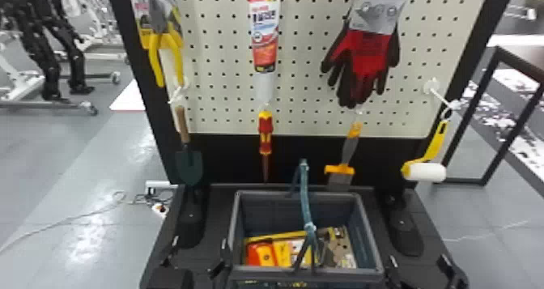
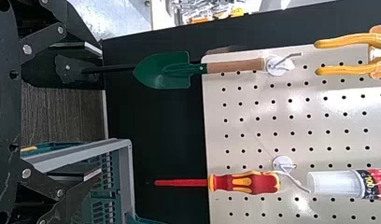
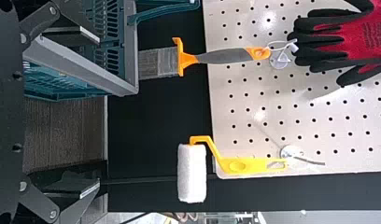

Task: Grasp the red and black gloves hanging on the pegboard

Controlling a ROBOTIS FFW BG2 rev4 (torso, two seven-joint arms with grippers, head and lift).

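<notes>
The red and black gloves (image 1: 361,65) hang from a hook at the pegboard's (image 1: 226,65) upper right, under a grey card, fingers pointing down. They also appear in the right wrist view as the gloves (image 3: 352,39). My right gripper (image 3: 97,112) is open, low and well short of the board, by the grey basket's (image 3: 81,65) right side and far below the gloves. Open too, my left gripper (image 2: 100,122) sits low on the basket's (image 2: 81,154) left side, facing the green trowel (image 2: 163,70) and the red screwdriver (image 2: 242,182).
Other tools share the board: yellow pliers (image 1: 164,37), a sealant tube (image 1: 264,37), a scraper (image 1: 344,162) just under the gloves and a yellow paint roller (image 1: 425,168) at the right. The basket (image 1: 239,223) with small items stands in front. A black frame (image 1: 510,118) stands right.
</notes>
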